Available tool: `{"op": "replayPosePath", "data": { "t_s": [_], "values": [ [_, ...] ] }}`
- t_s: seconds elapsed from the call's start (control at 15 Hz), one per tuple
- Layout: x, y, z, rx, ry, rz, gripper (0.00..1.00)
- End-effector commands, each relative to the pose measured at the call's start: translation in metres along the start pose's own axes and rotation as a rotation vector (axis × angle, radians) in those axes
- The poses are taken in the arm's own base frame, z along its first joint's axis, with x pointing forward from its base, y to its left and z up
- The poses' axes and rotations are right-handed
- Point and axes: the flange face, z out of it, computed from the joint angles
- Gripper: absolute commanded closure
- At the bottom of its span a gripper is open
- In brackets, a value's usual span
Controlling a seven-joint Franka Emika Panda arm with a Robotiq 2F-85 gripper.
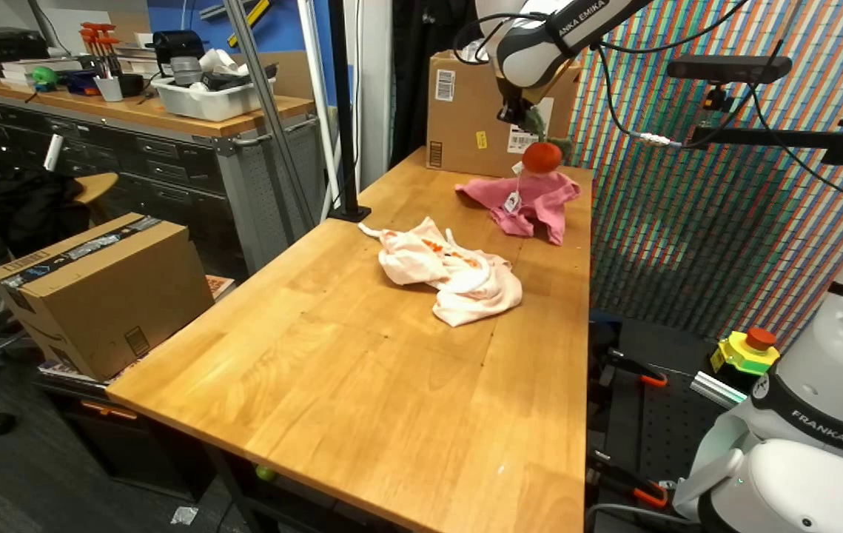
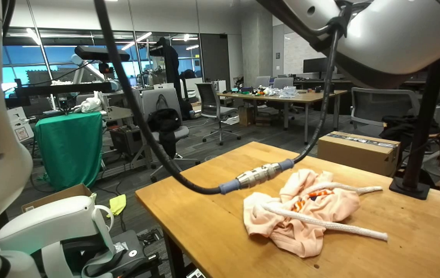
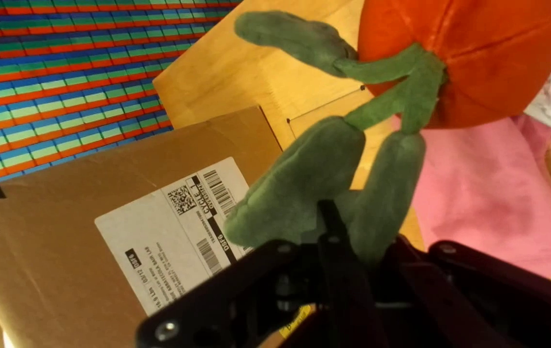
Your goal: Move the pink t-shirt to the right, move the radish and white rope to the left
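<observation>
In an exterior view, there's the radish (image 1: 542, 158), over the far end of the table (image 1: 362, 400), and the hand (image 1: 521, 117) is pinching its leaves (image 3: 299, 179), one leaf jutting free of the grip. Right below lies the pink shirt (image 1: 543, 201), crumpled, just short of the table's right edge; whether the two touch, I can't tell. Tight quarters up there: a box (image 1: 465, 111) stands just beyond the pink shirt, yet the wrist view picks out a strip of bare wood between them, and it alone makes "DSF6" readable on the label (image 3: 173, 246). Nearer, mid-table, a peach shirt (image 1: 484, 296) sits bunched in folds, a black post (image 1: 347, 148) to its left on the table's left edge. And then, room to move: open wood right down to the near edge! On to the white rope (image 2: 332, 224): only an exterior view gives it at length, two strands over the peach shirt, an end of each stretched onto the wood.
</observation>
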Motion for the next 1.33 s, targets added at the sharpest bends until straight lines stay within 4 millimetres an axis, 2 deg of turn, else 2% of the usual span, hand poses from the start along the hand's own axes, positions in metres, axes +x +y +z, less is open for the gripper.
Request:
{"op": "replayPosePath", "data": {
  "t_s": [0.0, 0.53, 0.73, 1.0, 1.27],
  "values": [
    [0.011, -0.012, -0.026, 0.001, 0.045, 0.023, 0.98],
    [0.029, -0.052, -0.081, 0.067, 0.125, -0.014, 0.98],
    [0.032, -0.068, -0.107, 0.106, 0.156, -0.036, 0.98],
    [0.032, -0.099, -0.15, 0.142, 0.186, -0.071, 0.98],
    [0.023, -0.142, -0.195, 0.259, 0.184, -0.149, 0.98]
  ]
}}
